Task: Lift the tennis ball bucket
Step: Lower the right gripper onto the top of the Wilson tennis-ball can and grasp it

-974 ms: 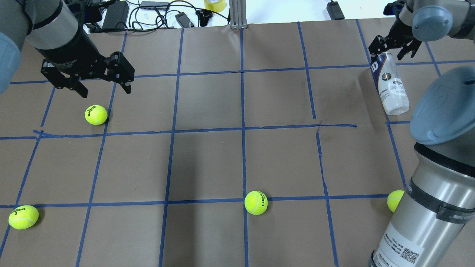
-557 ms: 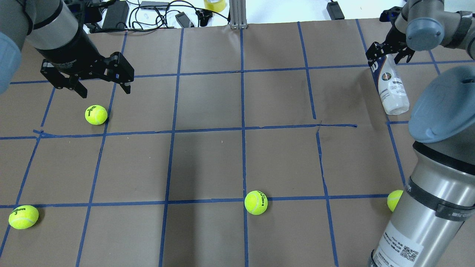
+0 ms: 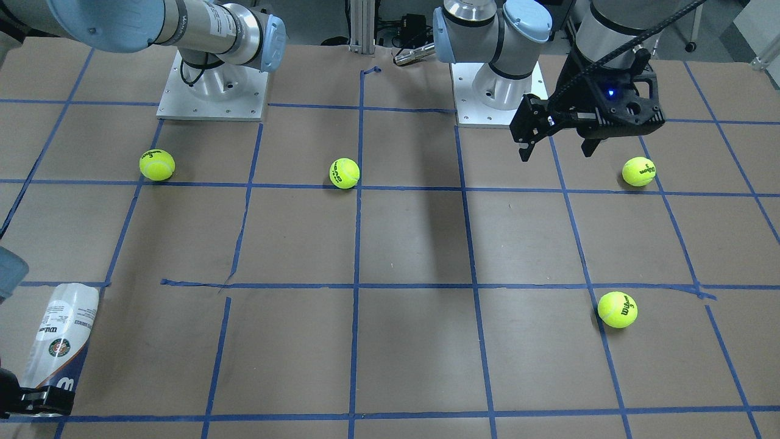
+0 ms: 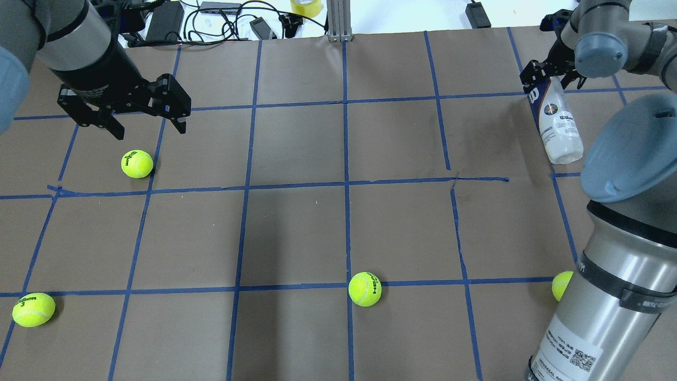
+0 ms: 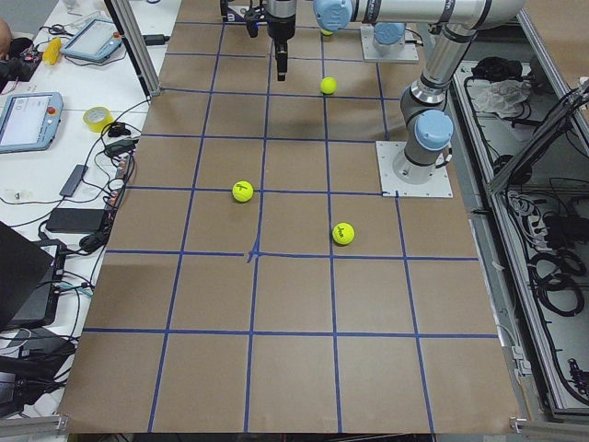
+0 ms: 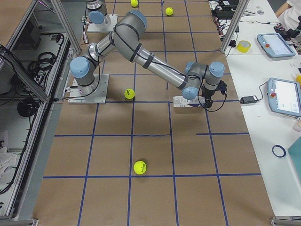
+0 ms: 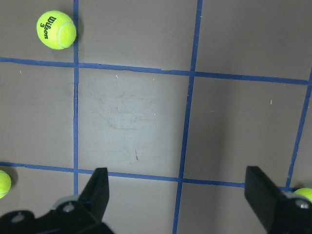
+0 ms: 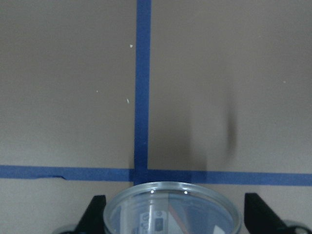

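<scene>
The tennis ball bucket (image 4: pixel 559 127) is a clear tube with a white and navy label, lying on its side at the far right of the table. It also shows in the front-facing view (image 3: pixel 62 334) and the right side view (image 6: pixel 180 101). My right gripper (image 4: pixel 550 80) is open and straddles its far open end. In the right wrist view the tube's metal rim (image 8: pixel 173 189) sits between the two fingers with small gaps. My left gripper (image 4: pixel 151 130) is open and empty, hovering just beyond a tennis ball (image 4: pixel 137 163).
Other tennis balls lie at the near left (image 4: pixel 33 309), near centre (image 4: pixel 365 289) and near right (image 4: pixel 562 286) beside my right arm's base. Cables and chargers (image 4: pixel 211 16) lie past the far table edge. Blue tape lines grid the brown surface.
My right gripper has come down and shifted slightly left onto the tube's far end, so its fingers now straddle it. The tube and the left arm have not moved.
</scene>
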Motion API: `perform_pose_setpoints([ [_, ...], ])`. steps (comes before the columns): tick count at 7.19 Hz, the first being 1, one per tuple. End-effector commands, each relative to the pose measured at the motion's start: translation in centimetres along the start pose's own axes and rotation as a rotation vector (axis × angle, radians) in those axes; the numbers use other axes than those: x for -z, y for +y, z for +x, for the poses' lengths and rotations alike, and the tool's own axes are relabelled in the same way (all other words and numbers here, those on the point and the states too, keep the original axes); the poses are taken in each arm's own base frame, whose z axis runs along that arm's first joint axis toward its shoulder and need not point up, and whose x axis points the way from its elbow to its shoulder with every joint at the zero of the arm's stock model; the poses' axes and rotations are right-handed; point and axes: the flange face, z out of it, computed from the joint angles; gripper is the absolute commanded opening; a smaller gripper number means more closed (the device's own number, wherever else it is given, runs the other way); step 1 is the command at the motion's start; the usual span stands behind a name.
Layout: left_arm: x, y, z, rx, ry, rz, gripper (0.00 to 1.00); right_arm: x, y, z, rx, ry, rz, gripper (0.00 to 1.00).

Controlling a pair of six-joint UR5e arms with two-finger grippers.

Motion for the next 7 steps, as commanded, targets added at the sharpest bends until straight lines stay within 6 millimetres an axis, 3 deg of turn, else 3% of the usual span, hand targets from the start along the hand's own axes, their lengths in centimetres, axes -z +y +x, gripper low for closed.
perform_pose_setpoints([
  [1,0.0,0.0,0.0,-0.001,0.000,0.000,1.00,0.0,0.1,0.0,-0.006,-0.005,-0.005,0.88],
  [3,0.1,0.0,0.0,0.000,0.002,0.001,1.00,0.5,0.1,-0.5,0.002,-0.011,-0.004,0.69],
  [4,0.1,0.0,0.0,0.000,0.000,0.001,1.00,3.0,-0.2,-1.5,0.007,-0.028,0.034,0.66],
  [5,0.1,0.0,0.0,0.000,0.002,0.001,1.00,7.1,-0.2,-3.9,0.042,-0.021,0.065,0.64],
  [6,0.1,0.0,0.0,0.003,0.002,0.001,1.00,10.6,0.0,-8.9,0.107,-0.024,0.058,0.61],
  [7,-0.1,0.0,0.1,0.001,0.003,-0.002,1.00,12.4,0.1,-15.5,0.203,-0.027,0.058,0.56],
])
